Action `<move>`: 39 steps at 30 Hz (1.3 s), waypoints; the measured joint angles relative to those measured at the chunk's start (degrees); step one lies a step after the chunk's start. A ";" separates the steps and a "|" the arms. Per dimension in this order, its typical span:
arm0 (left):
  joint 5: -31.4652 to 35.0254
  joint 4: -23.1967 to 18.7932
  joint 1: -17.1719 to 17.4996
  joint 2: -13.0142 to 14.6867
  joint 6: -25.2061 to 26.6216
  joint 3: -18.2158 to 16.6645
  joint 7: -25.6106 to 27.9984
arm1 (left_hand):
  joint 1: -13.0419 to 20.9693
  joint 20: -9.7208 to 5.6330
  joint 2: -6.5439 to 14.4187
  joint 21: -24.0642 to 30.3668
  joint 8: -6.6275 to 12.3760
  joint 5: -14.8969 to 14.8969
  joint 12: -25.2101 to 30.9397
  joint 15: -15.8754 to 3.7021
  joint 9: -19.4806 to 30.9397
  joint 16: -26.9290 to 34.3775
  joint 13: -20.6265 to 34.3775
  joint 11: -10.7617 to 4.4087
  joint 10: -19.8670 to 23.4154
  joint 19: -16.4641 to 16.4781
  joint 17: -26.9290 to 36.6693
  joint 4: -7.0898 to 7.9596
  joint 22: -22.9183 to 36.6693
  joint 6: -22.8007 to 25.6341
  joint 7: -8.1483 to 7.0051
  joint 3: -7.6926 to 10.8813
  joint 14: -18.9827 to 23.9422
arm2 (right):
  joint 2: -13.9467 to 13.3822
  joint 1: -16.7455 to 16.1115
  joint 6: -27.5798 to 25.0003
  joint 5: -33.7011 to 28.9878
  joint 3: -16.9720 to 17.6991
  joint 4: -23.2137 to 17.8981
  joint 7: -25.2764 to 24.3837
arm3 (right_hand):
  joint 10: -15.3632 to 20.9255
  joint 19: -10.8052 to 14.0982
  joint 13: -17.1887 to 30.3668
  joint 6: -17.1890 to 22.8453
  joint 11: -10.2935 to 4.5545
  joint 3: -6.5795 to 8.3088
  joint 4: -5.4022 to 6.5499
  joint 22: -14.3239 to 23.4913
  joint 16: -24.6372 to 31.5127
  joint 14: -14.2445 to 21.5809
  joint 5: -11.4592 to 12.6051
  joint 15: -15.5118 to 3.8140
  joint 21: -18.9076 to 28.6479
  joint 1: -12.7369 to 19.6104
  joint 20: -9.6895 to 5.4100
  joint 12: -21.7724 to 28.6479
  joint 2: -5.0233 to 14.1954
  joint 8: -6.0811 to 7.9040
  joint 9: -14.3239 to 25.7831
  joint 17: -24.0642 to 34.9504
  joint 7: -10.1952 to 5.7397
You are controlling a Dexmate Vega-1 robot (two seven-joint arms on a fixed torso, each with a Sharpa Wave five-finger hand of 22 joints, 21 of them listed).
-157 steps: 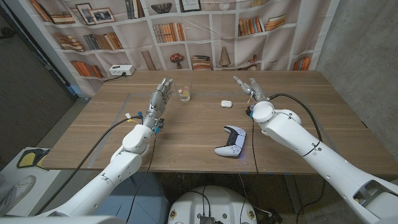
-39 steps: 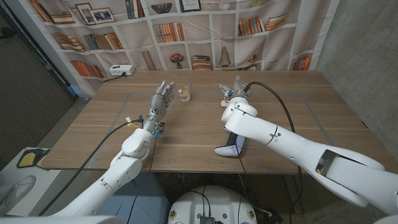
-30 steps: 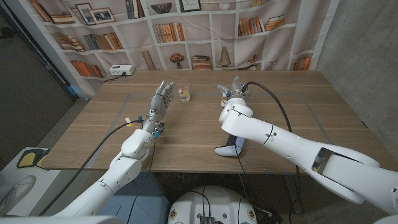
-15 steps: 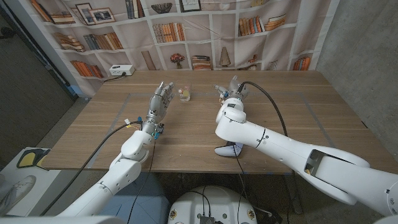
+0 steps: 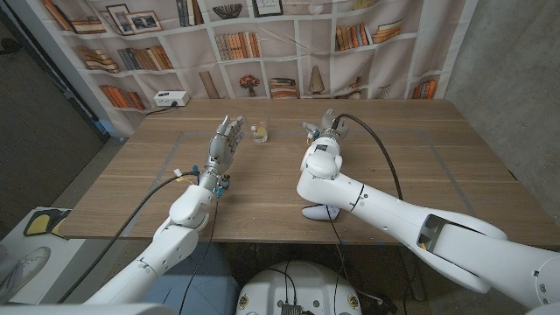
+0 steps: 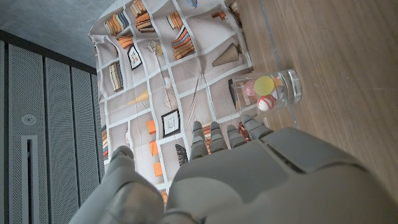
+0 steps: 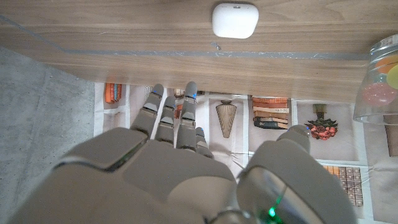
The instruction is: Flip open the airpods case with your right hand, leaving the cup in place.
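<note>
My right hand (image 7: 180, 168) holds nothing, fingers (image 7: 168, 118) apart, near the closed white airpods case (image 7: 235, 19) on the wooden table (image 5: 262, 188), not touching. Left hand (image 5: 224, 140) empty, fingers straight, beside the glass cup (image 5: 259, 133).

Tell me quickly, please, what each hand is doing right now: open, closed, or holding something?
Left hand: open, holding nothing, beside the cup.
Right hand: open, fingers spread, not touching the airpods case.
</note>
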 measured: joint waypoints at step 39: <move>-0.63 -0.56 1.66 0.22 -1.09 -0.71 -0.30 | 0.00 0.00 0.00 0.00 0.00 0.00 0.00 0.00 0.00 0.00 0.00 0.00 -0.01 0.00 0.01 -0.25 0.01 0.00 0.00 -0.23 -0.01 | 5.70 -0.23 -0.08 -14.84 -0.44 9.21 13.03 | -0.53 -0.02 0.00 0.30 0.11 0.01 0.00 -0.14 -1.40 -2.91 0.22 1.17 -0.61 0.00 -0.01 -1.13 0.00 -0.28 0.00 0.01 -0.31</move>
